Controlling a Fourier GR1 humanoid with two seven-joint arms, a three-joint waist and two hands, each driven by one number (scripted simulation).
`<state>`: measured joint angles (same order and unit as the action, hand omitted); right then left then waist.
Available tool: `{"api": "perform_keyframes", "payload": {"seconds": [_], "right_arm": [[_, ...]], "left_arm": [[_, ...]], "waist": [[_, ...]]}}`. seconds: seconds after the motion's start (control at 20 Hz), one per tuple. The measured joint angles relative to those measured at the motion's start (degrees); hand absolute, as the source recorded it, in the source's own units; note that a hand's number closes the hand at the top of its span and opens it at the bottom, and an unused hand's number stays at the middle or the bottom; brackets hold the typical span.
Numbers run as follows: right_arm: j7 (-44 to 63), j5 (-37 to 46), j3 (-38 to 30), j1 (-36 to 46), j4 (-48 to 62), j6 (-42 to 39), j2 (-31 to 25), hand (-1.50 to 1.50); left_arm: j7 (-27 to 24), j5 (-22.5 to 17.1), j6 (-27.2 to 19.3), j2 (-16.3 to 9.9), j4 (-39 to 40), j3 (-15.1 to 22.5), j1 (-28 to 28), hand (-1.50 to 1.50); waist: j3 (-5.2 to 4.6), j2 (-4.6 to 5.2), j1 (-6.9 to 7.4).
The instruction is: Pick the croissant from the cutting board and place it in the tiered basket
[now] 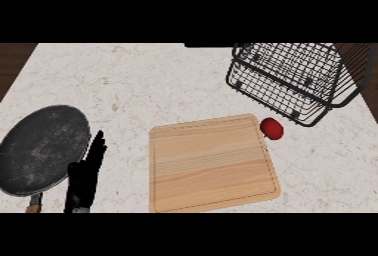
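Head view, looking steeply down on a pale speckled marble-look counter (148, 85). Smack in the middle-low part sits the light wooden rectangular cutting board (212, 162), turned a bit so its corners aren't square to the view. It's got a groove running round its edge, and the top of it is bare, no croissant on it that I can see, and I can't spot a croissant anywhere else in the shot either.

Just off the board's upper right corner there's a small red rounded thing (272, 128), looks like a tomato or some such, lying on the counter right beside the board, maybe just touching the edge.

Up in the top right is the black wire tiered basket (291, 80), tilted as seen from here, with the red thing close to its lower corner. Can't make out anything inside the wire.

Over on the left is a dark grey round frying pan (43, 149) with a speckled surface, its handle (34, 205) poking toward the bottom edge.

Right next to the pan, between it and the board, the robot's black left hand (85, 175) sticks up from the lower edge, fingers straight and pointing up, holding nothing, just resting there. The right hand doesn't show at all.
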<state>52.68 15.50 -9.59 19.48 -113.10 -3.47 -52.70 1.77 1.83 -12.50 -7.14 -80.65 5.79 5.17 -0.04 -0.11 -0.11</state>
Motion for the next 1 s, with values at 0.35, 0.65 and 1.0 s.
{"api": "perform_keyframes", "payload": {"seconds": [0.35,0.65,1.0], "right_arm": [[-1.6,3.1,3.3,14.1,15.5,-1.3,1.9,1.50],[-7.9,6.6,5.9,21.3,28.0,-1.0,6.3,1.50],[-17.0,12.1,9.2,28.4,44.3,0.6,11.6,1.50]], "left_arm": [[0.9,0.7,0.5,0.7,0.8,0.2,-2.0,0.00],[0.6,0.3,1.8,0.0,-0.1,-0.4,-0.7,0.00],[0.1,1.6,0.9,1.3,0.1,0.2,-0.9,0.00]], "waist": [[-0.02,0.27,1.09],[0.01,0.30,1.18],[0.02,0.40,1.47]]}}
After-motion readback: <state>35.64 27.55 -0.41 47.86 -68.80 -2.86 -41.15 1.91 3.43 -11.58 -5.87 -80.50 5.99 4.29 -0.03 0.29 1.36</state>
